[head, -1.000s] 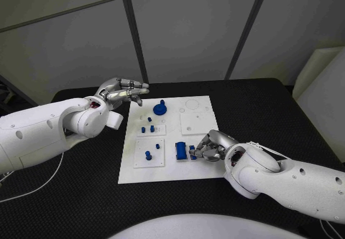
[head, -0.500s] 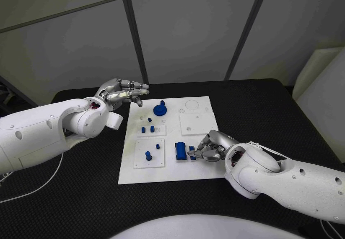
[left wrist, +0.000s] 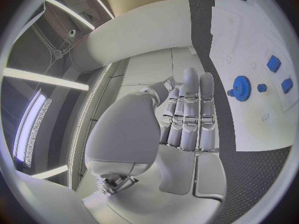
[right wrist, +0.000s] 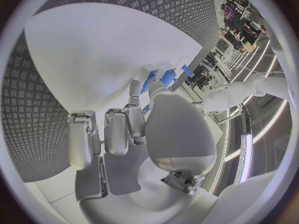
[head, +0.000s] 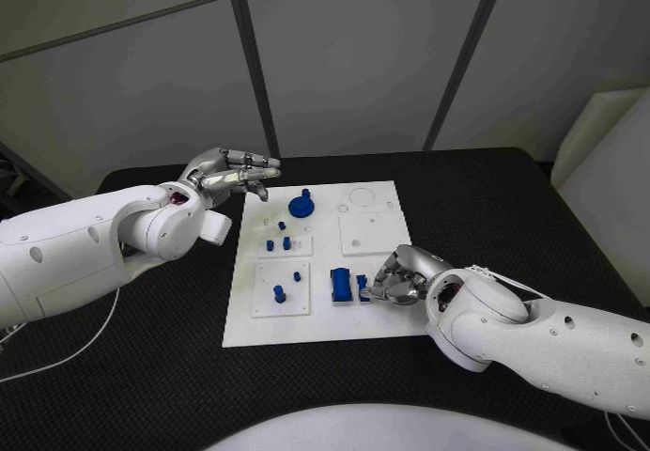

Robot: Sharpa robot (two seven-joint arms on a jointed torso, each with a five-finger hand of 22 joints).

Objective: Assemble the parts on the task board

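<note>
The white task board (head: 365, 310) lies mid-table. On it are a blue gear (head: 302, 204), several small blue pegs (head: 279, 294) and a blue block (head: 342, 285). My right hand (head: 397, 278) is curled low over the board's near right part, and its fingertips pinch a small blue part (head: 363, 281) right beside the block. In the right wrist view the fingertips (right wrist: 134, 88) meet blue pieces (right wrist: 151, 77). My left hand (head: 232, 172) hovers beyond the board's far left corner, fingers stretched out and holding nothing. The left wrist view shows the gear (left wrist: 241, 88) to the right of those fingers (left wrist: 190, 109).
The black table (head: 162, 357) surrounds the board on all sides. A raised white square plate (head: 373, 230) and a round recess (head: 363, 198) occupy the board's far right part. A white cable (head: 82, 343) lies on the table at the near left.
My right hand has moved slightly away from the blue block, and the small blue part at its fingertips has shifted a little. The left hand has not moved.
</note>
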